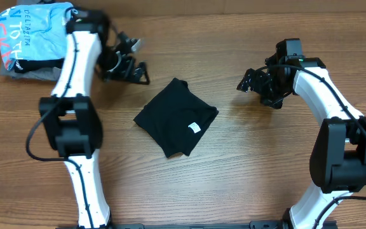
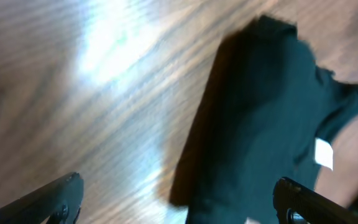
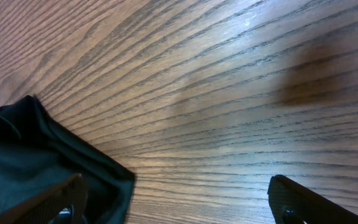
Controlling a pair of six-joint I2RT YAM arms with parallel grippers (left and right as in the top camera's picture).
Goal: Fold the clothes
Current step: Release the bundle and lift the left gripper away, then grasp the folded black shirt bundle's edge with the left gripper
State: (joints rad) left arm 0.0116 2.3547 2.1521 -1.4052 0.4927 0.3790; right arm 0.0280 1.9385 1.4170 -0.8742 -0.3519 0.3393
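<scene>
Overhead: black T-shirt lies folded into a compact, roughly square bundle at mid-surface, rotated so its corners point up, down and to the sides. White neck tag faces up on the bundle's right half. Wood-grain surface is bare around it.

Left tool hangs above and left of the bundle, near but not touching it, fingers apart, nothing between them. Right tool sits off to the right of the bundle, well apart from it, fingers also spread, nothing held.

Light blue printed shirt is in the far-left corner, stacked on a grey garment; the left arm partly covers that pile.

Left wrist view: picture is blurred. Black T-shirt fills the right side, neck tag visible near its right edge. Both fingers of the left tool show at the bottom corners, wide apart.

Right wrist view: one corner of the black T-shirt shows at lower left, flat on the surface. Right tool fingers sit at the bottom corners, wide apart, only the right one over bare wood.
</scene>
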